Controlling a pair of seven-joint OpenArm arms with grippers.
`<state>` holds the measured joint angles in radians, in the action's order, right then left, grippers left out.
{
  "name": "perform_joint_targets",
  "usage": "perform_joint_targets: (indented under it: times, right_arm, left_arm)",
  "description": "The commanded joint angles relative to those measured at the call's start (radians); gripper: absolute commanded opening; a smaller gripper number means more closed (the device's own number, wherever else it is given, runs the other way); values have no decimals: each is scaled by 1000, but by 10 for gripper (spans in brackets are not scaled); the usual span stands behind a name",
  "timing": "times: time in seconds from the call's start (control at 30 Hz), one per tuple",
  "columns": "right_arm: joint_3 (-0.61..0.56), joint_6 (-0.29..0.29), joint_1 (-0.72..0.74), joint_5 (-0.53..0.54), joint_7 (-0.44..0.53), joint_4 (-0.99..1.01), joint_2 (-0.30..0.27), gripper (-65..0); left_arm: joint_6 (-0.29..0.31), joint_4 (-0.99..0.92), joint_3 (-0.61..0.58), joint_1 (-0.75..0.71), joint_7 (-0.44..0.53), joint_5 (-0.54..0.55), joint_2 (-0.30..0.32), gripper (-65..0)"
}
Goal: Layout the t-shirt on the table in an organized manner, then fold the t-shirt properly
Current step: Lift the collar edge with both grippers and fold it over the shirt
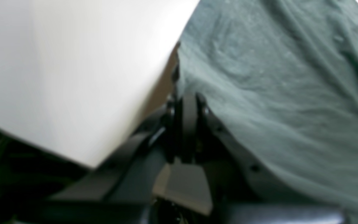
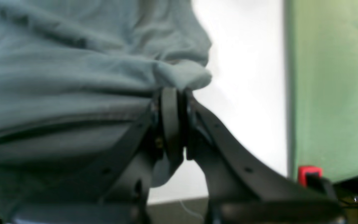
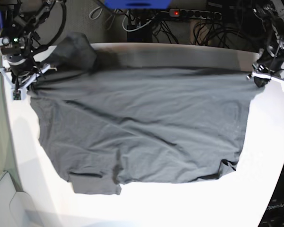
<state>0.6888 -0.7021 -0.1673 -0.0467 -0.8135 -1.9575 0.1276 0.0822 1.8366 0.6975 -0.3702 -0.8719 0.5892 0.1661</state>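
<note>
t-shirt (image 3: 142, 127): I see it spread wide across the tabletop (image 3: 189, 203), wrinkled, one sleeve bunched at the far edge | left fingers (image 1: 187, 102): pinching a shirt corner | right fingers (image 2: 171, 102): pinching the opposite corner

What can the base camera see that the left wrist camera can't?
Only the base view shows the whole shirt spread out, both arms, the right gripper and cables behind the table. Only the left wrist view shows the left gripper up close, jaws shut on the shirt's edge. Both show grey shirt on white table.
</note>
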Motion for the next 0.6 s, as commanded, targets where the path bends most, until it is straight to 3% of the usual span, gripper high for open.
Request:
perform_joint_targets:
  times: [0.0, 0.57]
  right_arm:
    - [-1, 4, 16, 14, 24, -26, -9, -650]
    - [6, 4, 51, 11, 26, -61, -21, -650]
  left_arm:
    - [3, 30, 6, 4, 21, 4, 13, -649]
    - [3, 90, 57, 43, 21, 4, 14, -649]
